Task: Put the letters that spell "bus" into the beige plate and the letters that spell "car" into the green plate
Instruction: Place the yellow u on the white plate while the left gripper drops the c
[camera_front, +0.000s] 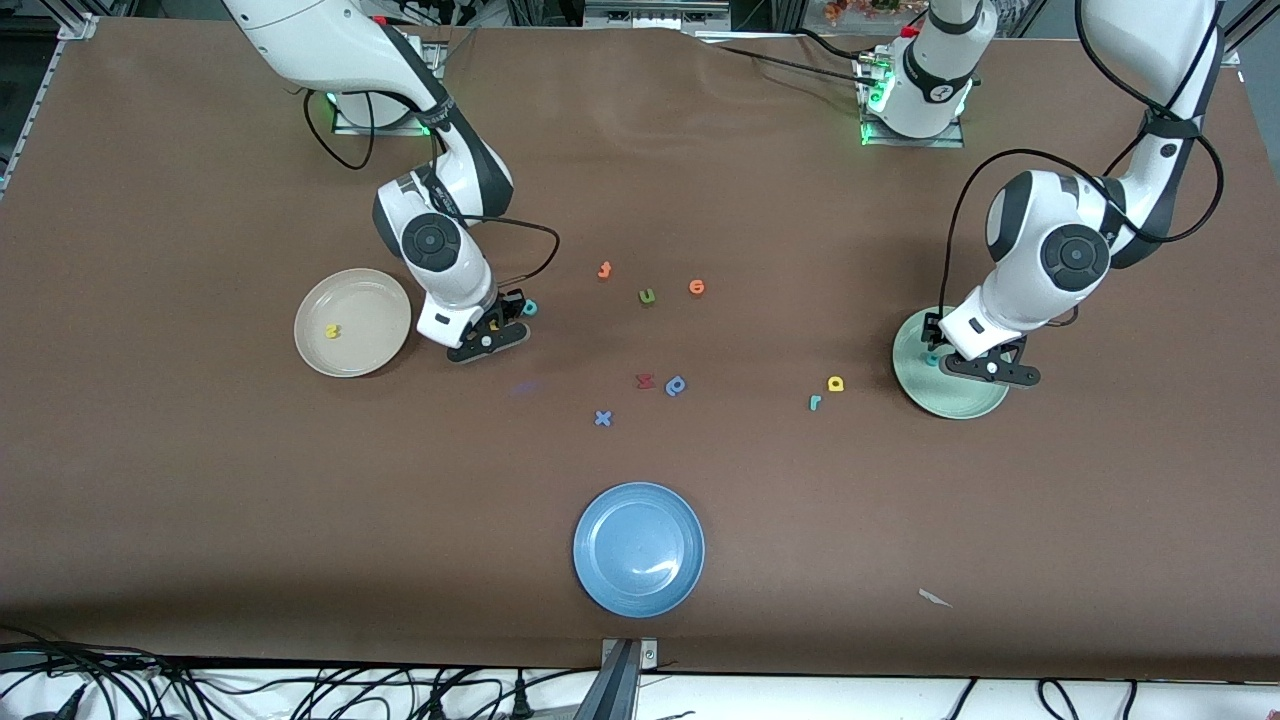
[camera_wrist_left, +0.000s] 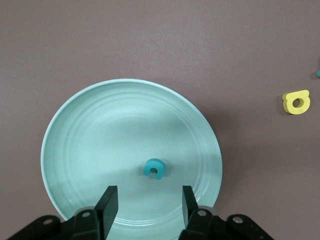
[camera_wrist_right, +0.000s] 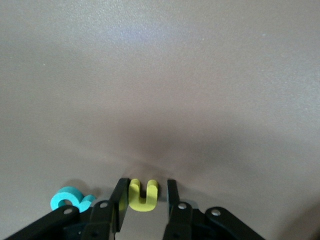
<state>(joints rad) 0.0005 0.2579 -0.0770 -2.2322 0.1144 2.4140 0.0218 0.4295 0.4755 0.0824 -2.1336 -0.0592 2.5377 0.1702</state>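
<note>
The right gripper's (camera_wrist_right: 145, 197) fingers close against a yellow u (camera_wrist_right: 143, 195) on the table beside the beige plate (camera_front: 352, 322), a teal b (camera_wrist_right: 70, 198) lying just beside. The left gripper (camera_wrist_left: 147, 205) hangs with fingers spread over the green plate (camera_wrist_left: 100, 150), where a teal c (camera_wrist_left: 154, 168) lies (released). A yellow m (camera_front: 332, 330) rests in the beige plate.
</note>
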